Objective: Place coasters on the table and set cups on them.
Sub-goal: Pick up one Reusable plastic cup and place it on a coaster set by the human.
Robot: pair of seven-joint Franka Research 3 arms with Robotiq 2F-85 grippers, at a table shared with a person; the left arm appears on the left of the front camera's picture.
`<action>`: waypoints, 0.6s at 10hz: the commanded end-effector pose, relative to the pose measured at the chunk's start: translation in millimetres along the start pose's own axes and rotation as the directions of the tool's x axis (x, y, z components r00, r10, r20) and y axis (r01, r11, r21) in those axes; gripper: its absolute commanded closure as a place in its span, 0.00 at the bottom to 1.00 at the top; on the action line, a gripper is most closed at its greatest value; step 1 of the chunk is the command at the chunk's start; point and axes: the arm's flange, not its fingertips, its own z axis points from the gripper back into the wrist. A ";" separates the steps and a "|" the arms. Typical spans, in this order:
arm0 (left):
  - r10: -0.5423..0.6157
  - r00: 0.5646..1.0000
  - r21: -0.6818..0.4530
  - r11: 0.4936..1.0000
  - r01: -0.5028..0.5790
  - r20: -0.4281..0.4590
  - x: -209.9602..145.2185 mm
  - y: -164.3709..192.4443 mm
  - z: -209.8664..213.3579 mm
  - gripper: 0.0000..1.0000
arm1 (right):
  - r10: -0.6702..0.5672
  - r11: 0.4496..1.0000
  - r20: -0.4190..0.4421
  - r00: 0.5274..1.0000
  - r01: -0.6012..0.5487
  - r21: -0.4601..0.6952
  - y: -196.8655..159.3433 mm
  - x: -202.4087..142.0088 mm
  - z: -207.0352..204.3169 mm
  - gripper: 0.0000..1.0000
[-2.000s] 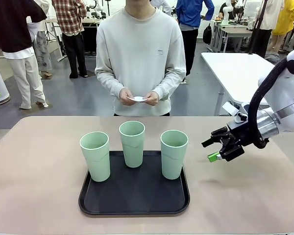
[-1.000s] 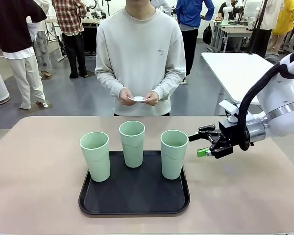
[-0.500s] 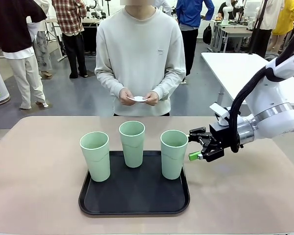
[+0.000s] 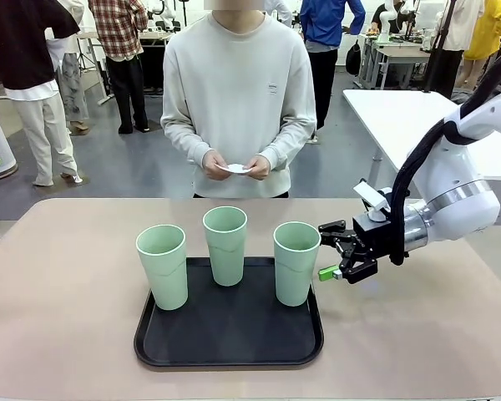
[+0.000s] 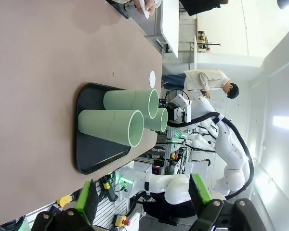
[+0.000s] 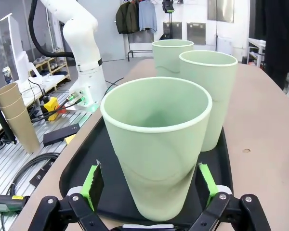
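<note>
Three cups [image 4: 225, 245] stand upright on a black tray [image 4: 234, 338] in the middle of the table [image 4: 58, 301]. The right gripper [image 4: 326, 250], fingers wide apart, sits at the 3 o'clock side of the right-hand cup [image 4: 296, 263], flanking it. The left gripper [image 5: 144, 197] is spread apart as well. At 12 o'clock a person [image 4: 238, 92] holds a coaster [image 4: 236, 168] in both hands.

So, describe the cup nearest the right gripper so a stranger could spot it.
On the beige-pink table, a black rounded tray carries three tall mint-green plastic tumblers. It is the tumbler at the tray's right end, alone in having the right gripper's open fingers just beside it.
</note>
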 end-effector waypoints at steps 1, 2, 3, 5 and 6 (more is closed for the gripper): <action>-0.015 1.000 -0.022 1.000 0.015 0.000 1.5 -1.5 -1.1 0.00 | 0.036 0.999 0.006 0.999 -0.036 -0.014 -13.7 -6.7 -13.8 0.00; -0.015 1.000 -0.022 1.000 0.015 0.000 1.5 -1.5 -1.1 0.00 | 0.032 0.999 0.005 0.999 -0.032 -0.007 -15.6 -9.1 -17.3 0.00; -0.015 1.000 -0.022 1.000 0.015 0.000 1.5 -1.5 -1.1 0.00 | 0.032 0.999 -0.002 0.999 -0.032 -0.009 -18.6 -11.4 -18.9 0.00; -0.015 1.000 -0.022 1.000 0.015 0.000 1.5 -1.5 -1.1 0.00 | 0.048 0.999 -0.001 0.999 -0.048 0.001 -22.0 -16.1 -23.8 0.00; -0.015 1.000 -0.022 1.000 0.015 0.000 1.5 -1.5 -1.1 0.00 | 0.041 0.999 0.003 0.999 -0.041 0.010 -24.3 -20.9 -25.8 0.00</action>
